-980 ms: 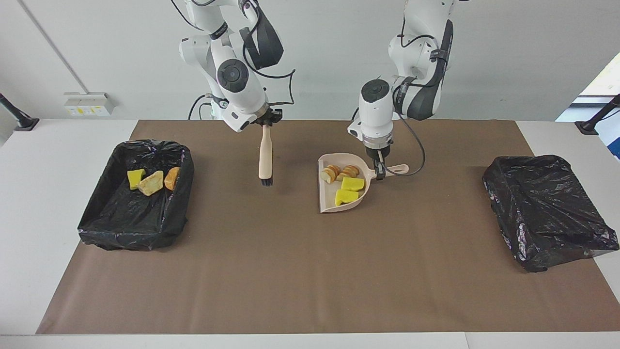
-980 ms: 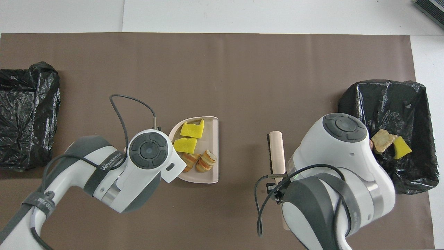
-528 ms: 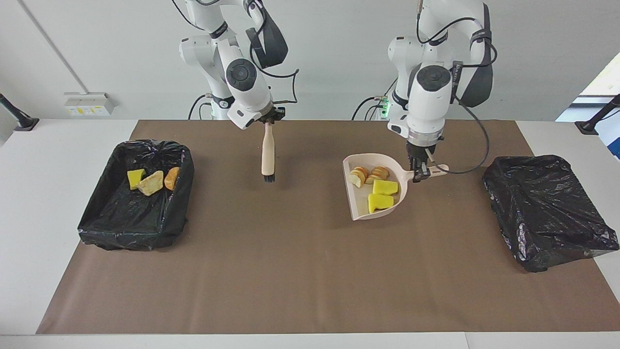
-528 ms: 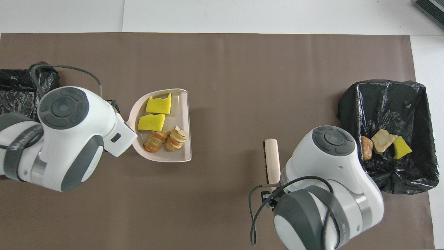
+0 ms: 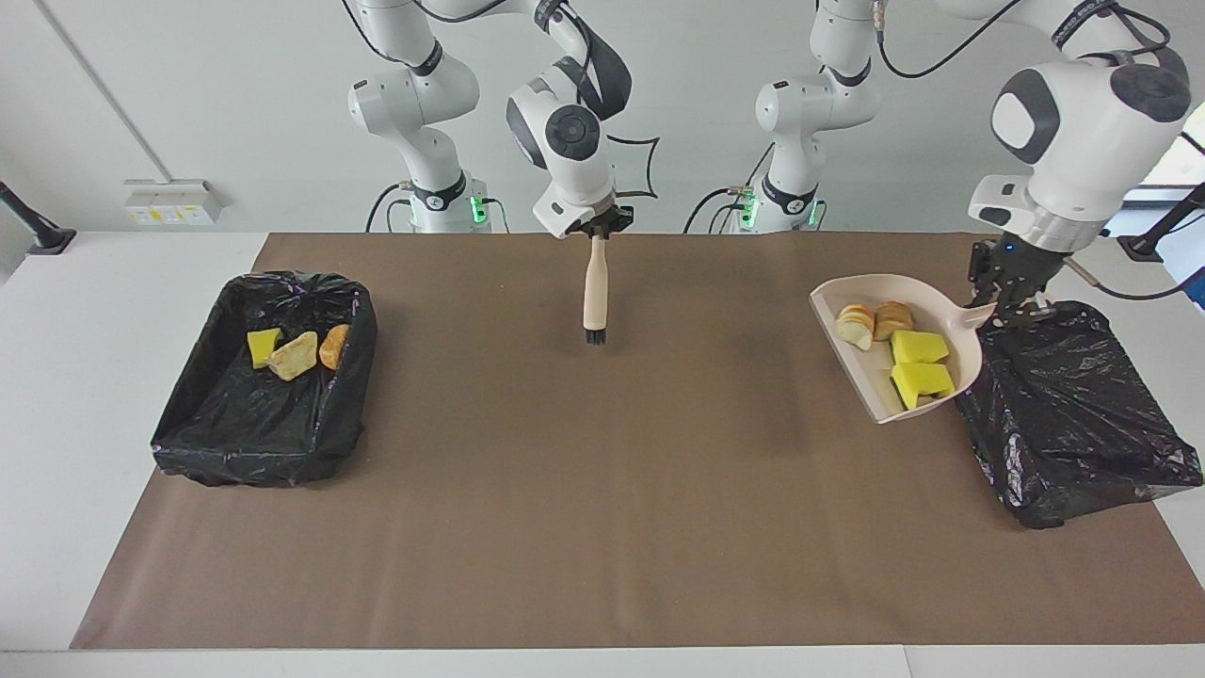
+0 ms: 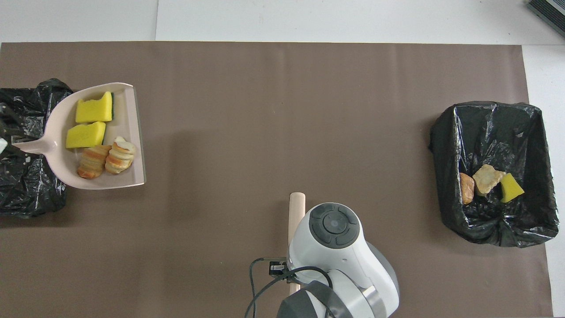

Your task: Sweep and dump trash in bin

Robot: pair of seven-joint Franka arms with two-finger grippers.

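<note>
In the facing view no brand or label can be read. The left gripper [image 5: 1015, 306] hangs from a bent, raised arm over the rim of the black-lined bin [image 5: 1073, 414] at the left arm's end of the table, fingers clamped on the handle of the pink dustpan [image 5: 871, 386], which is tilted in the air beside that bin and carries two yellow sponge wedges [image 5: 918, 363] and two bread-like chunks [image 5: 873, 321]. The right gripper [image 5: 597, 229] is over the brown mat [image 5: 565, 490] mid-table, closed on the top of a wooden-handled brush [image 5: 594, 297] that hangs bristles down. Three more scraps [image 5: 295, 351] lie in the bin [image 5: 259, 443] at the right arm's end. In the overhead view no writing shows either; the dustpan [image 6: 128, 176] overlaps the bin [image 6: 26, 194] edge, its handle reaching over the liner, while the right arm's wrist covers most of the brush [image 6: 296, 207].
</note>
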